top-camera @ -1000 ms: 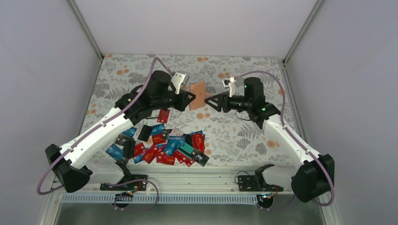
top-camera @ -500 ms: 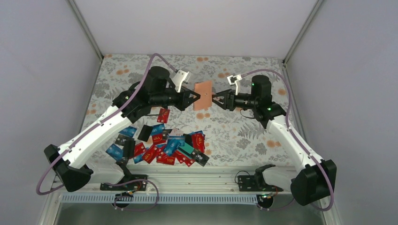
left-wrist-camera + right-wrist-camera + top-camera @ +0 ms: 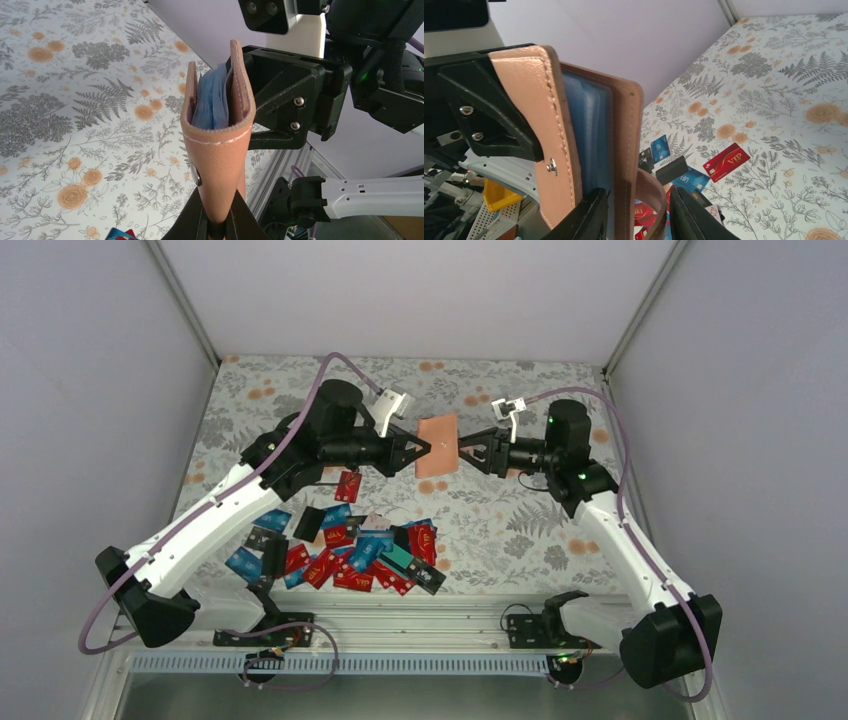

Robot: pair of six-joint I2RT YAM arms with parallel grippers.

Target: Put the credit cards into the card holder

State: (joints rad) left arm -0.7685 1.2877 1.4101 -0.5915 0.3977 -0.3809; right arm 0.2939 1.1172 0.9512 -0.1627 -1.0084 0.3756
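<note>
The tan card holder [image 3: 437,446] is held up in the air between the two grippers, above the far middle of the table. My left gripper [image 3: 416,450] is shut on its folded spine [image 3: 218,165]; the two flaps stand slightly apart with the blue inside showing. My right gripper [image 3: 466,451] is open, and its jaws straddle one flap [image 3: 626,150] and the closing strap without pinching them. The credit cards [image 3: 350,550] lie in a loose heap near the front, mostly red and blue. One red card [image 3: 349,485] lies apart; it also shows in the right wrist view [image 3: 726,161].
The table has a floral cloth [image 3: 520,530]. Grey walls close in the left, right and back. A metal rail [image 3: 420,625] with the arm bases runs along the near edge. A black card [image 3: 309,523] lies at the heap's far edge.
The card holder and both grippers have shifted to the right. The right arm has drawn back to the right, and the holder now stands a little more upright.
</note>
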